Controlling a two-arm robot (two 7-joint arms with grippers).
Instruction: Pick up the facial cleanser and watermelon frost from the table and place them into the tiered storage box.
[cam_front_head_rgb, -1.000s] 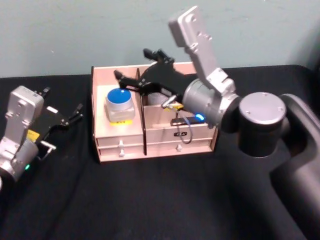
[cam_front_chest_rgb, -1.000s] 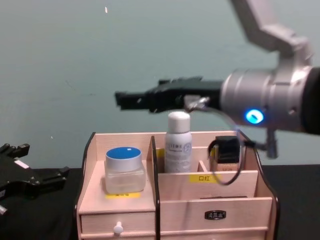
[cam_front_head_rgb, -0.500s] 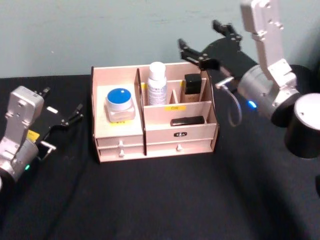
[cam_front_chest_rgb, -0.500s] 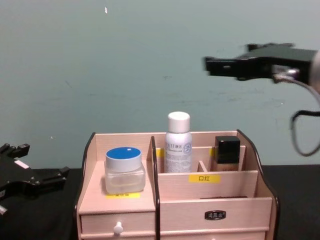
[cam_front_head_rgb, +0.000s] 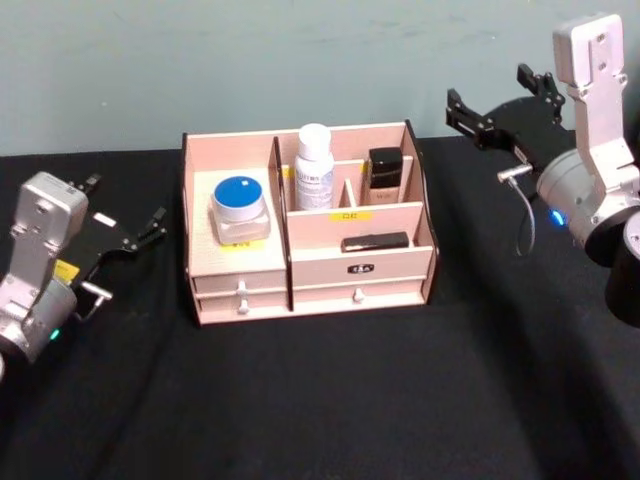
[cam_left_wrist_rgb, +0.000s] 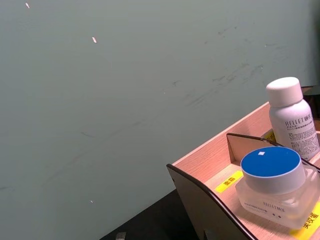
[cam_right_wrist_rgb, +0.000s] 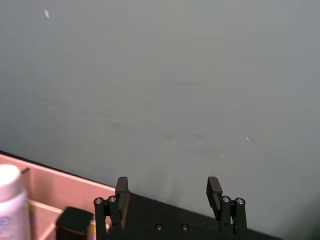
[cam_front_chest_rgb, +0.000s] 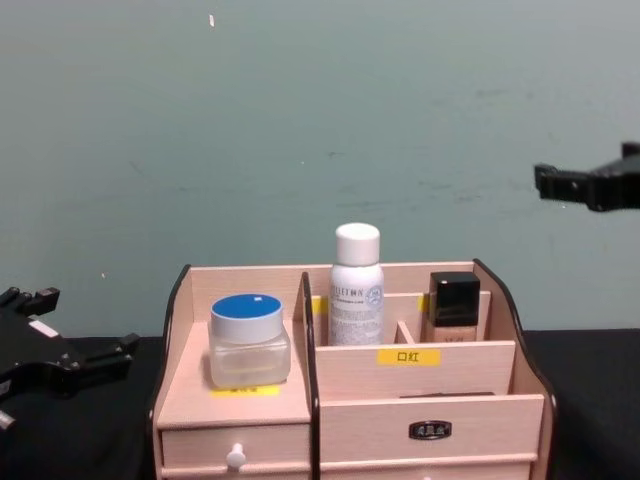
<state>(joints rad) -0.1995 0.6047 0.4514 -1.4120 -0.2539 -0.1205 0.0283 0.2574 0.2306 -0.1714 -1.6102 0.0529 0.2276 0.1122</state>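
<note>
The tiered storage box stands at mid table. Its left tier holds a clear jar with a blue lid. A white bottle stands upright in a back compartment. I cannot tell which of them is the facial cleanser and which the watermelon frost. My right gripper hovers open and empty to the right of the box, above its height. My left gripper rests open, low on the left of the box.
A black-capped bottle stands in the compartment beside the white bottle. A flat black item lies in the tier in front. Black cloth covers the table, and a grey-green wall rises close behind the box.
My right gripper has pulled away from above the white bottle, moving right and back with nothing in it. The bottle stays upright in the box. The left arm has not moved.
</note>
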